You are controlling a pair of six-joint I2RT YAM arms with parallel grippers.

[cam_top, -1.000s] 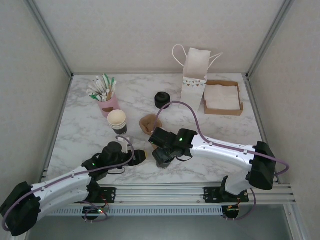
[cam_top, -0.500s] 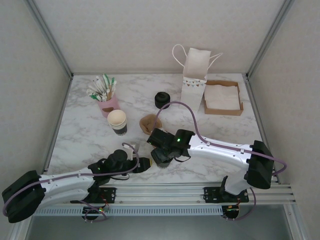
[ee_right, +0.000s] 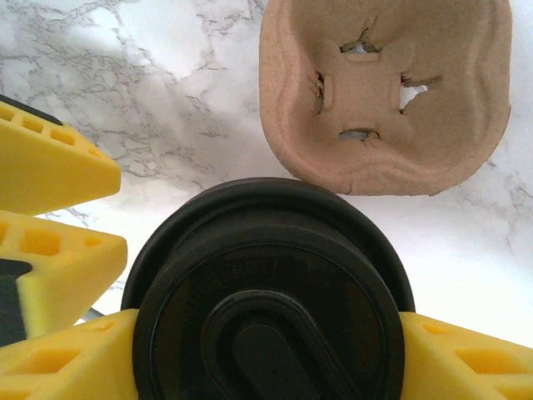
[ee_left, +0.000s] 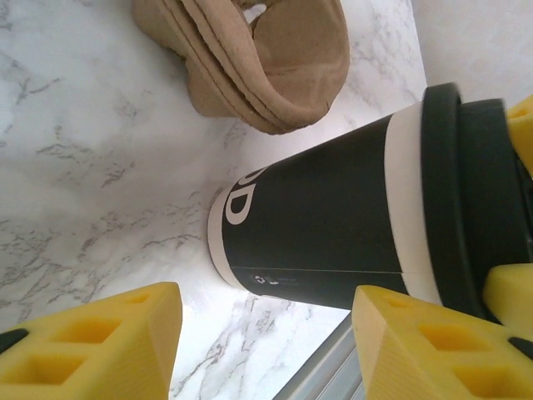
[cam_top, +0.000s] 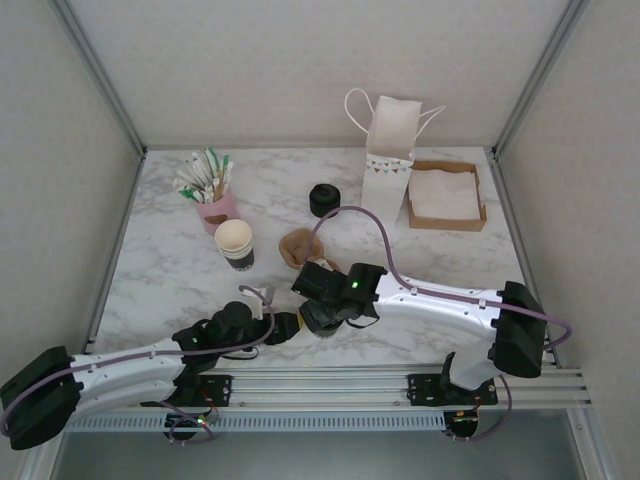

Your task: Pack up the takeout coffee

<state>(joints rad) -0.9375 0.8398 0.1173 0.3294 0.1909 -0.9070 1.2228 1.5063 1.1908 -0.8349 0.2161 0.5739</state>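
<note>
The takeout coffee is a dark paper cup with a white band and a black lid. It is near the table's front edge, with its base at the marble. My right gripper comes down over it from above and is still part open around it, one yellow finger on each side of the lid. My left gripper sits low just left of the cup, with its yellow fingers apart. The cup is just beyond their tips, not between them. A brown pulp cup carrier lies right behind the cup.
A white paper bag stands at the back, with a cardboard box of napkins to its right. A pile of black lids, a stack of lidless cups and a pink holder of stirrers stand further left. The front rail is under the arms.
My left arm has stretched out lower, bringing its gripper right, up to the cup. The right gripper has drifted slightly left with the cup.
</note>
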